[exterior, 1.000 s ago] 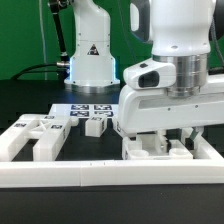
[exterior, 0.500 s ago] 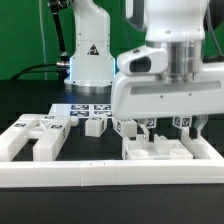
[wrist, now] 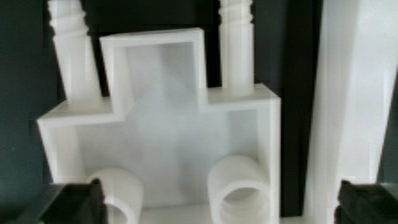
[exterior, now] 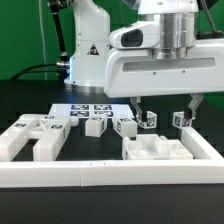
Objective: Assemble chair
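Observation:
A white chair panel (exterior: 157, 150) with raised blocks lies flat on the table at the exterior view's right, against the border rail. My gripper (exterior: 164, 108) hangs open and empty right above it, its dark fingertips (exterior: 135, 108) clear of the panel. In the wrist view the panel (wrist: 169, 120) fills the middle, with two round sockets near my gripper (wrist: 217, 205) and two thin white legs (wrist: 233, 40) beyond it. Another blocky chair piece (exterior: 35, 136) lies at the exterior view's left. Small tagged parts (exterior: 95, 125) stand in the middle.
The long low white border rail (exterior: 100, 173) runs along the front and up the right side (wrist: 347, 100). The marker board (exterior: 88, 109) lies behind the small parts. The robot base (exterior: 90, 55) stands at the back.
My gripper has risen straight up off the right-hand panel, which stays on the table. More tagged small parts now show behind it.

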You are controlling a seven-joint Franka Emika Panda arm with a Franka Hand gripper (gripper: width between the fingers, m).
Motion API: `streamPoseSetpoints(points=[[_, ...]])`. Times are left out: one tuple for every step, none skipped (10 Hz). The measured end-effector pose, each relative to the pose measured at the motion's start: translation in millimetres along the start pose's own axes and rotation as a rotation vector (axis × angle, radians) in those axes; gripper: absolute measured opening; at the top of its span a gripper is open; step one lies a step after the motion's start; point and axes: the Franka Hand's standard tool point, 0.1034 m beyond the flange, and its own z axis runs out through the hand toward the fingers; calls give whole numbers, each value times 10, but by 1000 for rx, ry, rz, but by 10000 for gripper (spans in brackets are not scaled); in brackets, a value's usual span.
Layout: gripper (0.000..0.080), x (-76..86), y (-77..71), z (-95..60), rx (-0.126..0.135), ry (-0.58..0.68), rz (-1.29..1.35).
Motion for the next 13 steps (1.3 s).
streamPoseSetpoints(points=[[648,-12,3,22,0,-2,-1],[648,-61,36,79,-3,9,-78],[648,-205,131,87,-7,2,-174],[648,-371,272,63,-8,-17,-279],[648,-455,334,78,-8,-29,-285],[648,-478,382,96,-7,-30,-286],[648,-475,370,96,-6,-34,-288],[648,-484,356,95,-4,-51,-290],[648,-488,360,110,-4,-57,-284],[648,-564,373,144,1,-109,-265],[648,-672,424,161,2,-169,-248],[648,-729,466,176,-8,-193,-250],[648,-858,484,183,-3,-275,-223]])
